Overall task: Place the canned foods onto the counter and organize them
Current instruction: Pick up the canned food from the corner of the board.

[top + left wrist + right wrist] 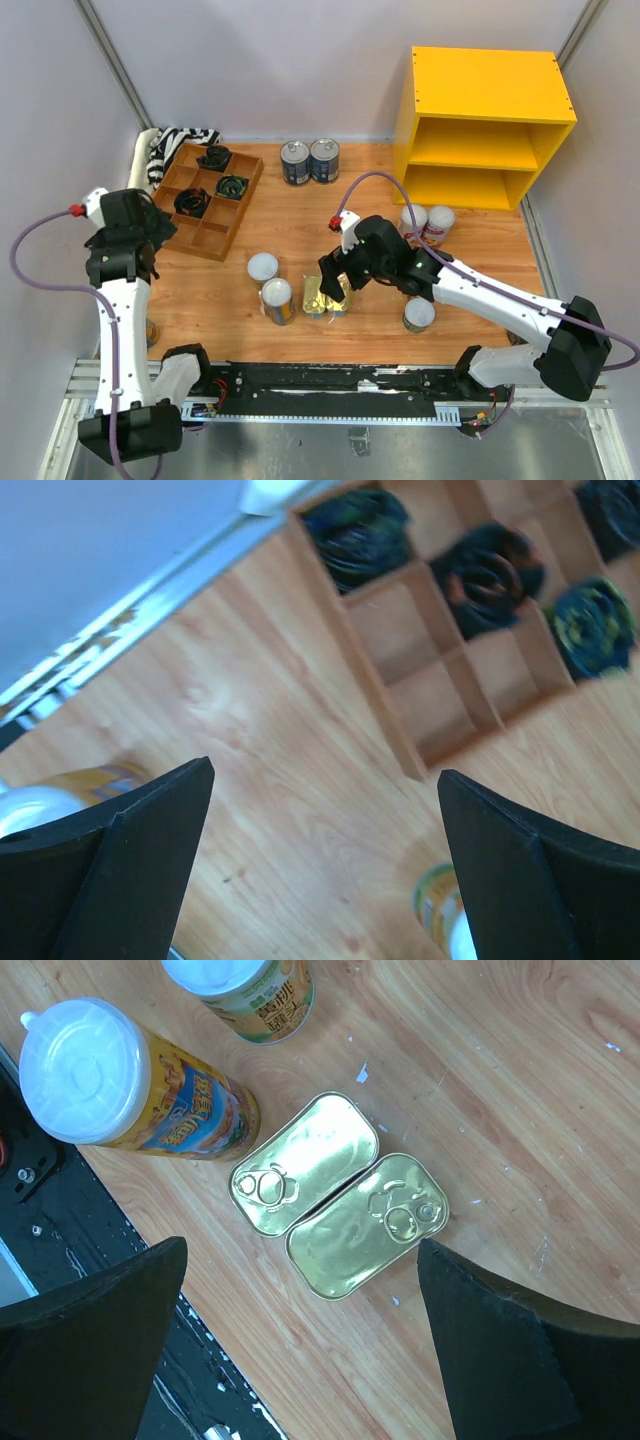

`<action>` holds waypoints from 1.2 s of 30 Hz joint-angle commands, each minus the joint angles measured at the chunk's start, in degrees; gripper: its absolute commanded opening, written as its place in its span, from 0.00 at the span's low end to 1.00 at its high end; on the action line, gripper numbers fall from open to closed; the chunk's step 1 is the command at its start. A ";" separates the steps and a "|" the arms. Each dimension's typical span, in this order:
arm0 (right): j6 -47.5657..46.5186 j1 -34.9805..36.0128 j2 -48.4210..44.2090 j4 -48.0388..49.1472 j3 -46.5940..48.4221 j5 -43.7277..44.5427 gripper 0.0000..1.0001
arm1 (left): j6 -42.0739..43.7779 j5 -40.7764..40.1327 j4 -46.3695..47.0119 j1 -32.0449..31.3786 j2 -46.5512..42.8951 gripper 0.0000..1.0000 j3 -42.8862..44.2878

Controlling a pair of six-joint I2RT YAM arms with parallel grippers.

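Note:
The yellow counter (489, 85) stands at the back right, nothing on its top. Two flat gold tins (305, 1163) (368, 1226) lie side by side near the front edge, also seen from above (326, 296). My right gripper (302, 1243) (337, 282) hovers over them, open and holding nothing. Left of them stand two white-lidded cans (262, 267) (277, 299). Two silver-topped cans (309, 161) stand at the back. Two short white-lidded cans (426, 222) sit at the counter's foot, and another can (419, 314) stands at the front. My left gripper (325, 768) (160, 228) is open and empty, over bare wood beside the tray.
A brown divided tray (215, 235) (430, 680) at the back left holds dark coiled items. A striped cloth (175, 145) lies behind it. One can (151, 332) stands at the left edge by my left arm. A black rail (330, 385) runs along the near edge.

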 commanded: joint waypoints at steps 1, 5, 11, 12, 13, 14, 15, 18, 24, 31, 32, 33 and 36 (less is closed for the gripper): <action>-1.29 -0.62 -2.22 -1.16 0.48 1.23 0.99 | 2.50 -2.47 -2.19 10.00 -3.85 1.00 0.96; -1.67 -0.61 -2.85 -2.72 1.68 0.99 0.99 | 0.64 -7.50 -3.24 15.38 -9.05 1.00 -1.51; 1.23 -0.60 -2.72 -1.89 0.82 -5.18 0.99 | -6.40 -11.25 -3.96 21.01 -8.84 1.00 -5.18; 1.36 -0.61 -2.95 -1.83 0.63 -5.31 0.98 | -7.94 -11.83 -4.26 21.52 -8.47 1.00 -5.50; 1.43 -0.61 -3.26 -1.84 0.44 -5.21 0.99 | -9.61 -13.15 -4.64 21.62 -8.07 1.00 -6.00; 1.53 -0.61 -3.60 -1.86 0.33 -5.10 0.99 | -11.44 -14.06 -5.49 21.65 -7.27 1.00 -6.32; 1.46 -0.56 -4.02 -1.90 0.16 -4.93 0.99 | -13.34 -14.73 -6.77 21.65 -6.28 1.00 -6.42; 1.50 -0.53 -4.94 -1.90 -0.10 -4.52 0.99 | -18.97 -16.36 -10.56 21.70 -2.67 1.00 -6.94; 1.76 -0.44 -5.16 -1.88 -0.45 -5.16 0.99 | -23.97 -17.28 -11.58 21.98 -1.63 1.00 -8.92; 1.52 -0.40 -5.19 -1.96 -0.72 -4.79 0.99 | -23.37 -18.13 -10.85 24.54 -2.71 1.00 -11.48; 1.49 -0.43 -5.02 -1.98 -0.57 -4.86 0.99 | -23.42 -17.91 -10.84 25.00 -2.40 1.00 -11.64; 1.51 -0.44 -4.87 -2.00 -0.58 -4.97 0.99 | -23.62 -17.88 -10.92 25.41 -2.19 1.00 -11.81; 1.54 -0.44 -4.72 -2.01 -0.72 -5.01 0.99 | -25.39 -18.54 -12.44 26.25 -0.57 1.00 -11.74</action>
